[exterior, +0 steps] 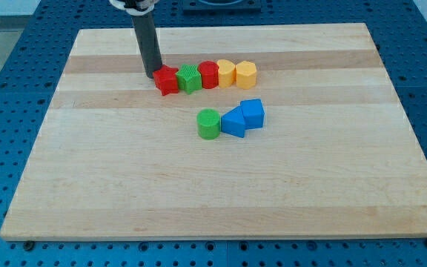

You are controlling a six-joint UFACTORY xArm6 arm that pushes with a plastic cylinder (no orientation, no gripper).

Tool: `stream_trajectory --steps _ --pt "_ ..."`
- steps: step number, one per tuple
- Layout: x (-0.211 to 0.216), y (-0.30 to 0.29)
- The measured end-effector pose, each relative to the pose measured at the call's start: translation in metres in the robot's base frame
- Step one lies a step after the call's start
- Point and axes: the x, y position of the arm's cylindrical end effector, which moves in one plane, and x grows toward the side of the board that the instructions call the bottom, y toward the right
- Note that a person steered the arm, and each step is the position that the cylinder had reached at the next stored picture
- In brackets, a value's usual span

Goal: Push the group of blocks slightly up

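A row of blocks lies in the upper middle of the wooden board (124,185): a red star-like block (167,81), a green star-like block (190,78), a red cylinder (209,74), a yellow block (227,72) and a yellow hexagonal block (246,75). Below them lie a green cylinder (209,124), a blue triangular block (233,122) and a blue block (252,113), touching one another. My tip (155,76) stands at the left end of the row, against the red star-like block's upper left side.
The board lies on a blue perforated table (6,89). The rod rises from the tip to the view's top edge.
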Motion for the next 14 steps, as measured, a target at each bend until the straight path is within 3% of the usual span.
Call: stream_trajectory --steps 2,4,5,7,14 --pt "0.005 -0.035" --pt "0.085 -0.034" --pt "0.097 0.001" --pt "0.091 0.046" --pt "0.055 0.062"
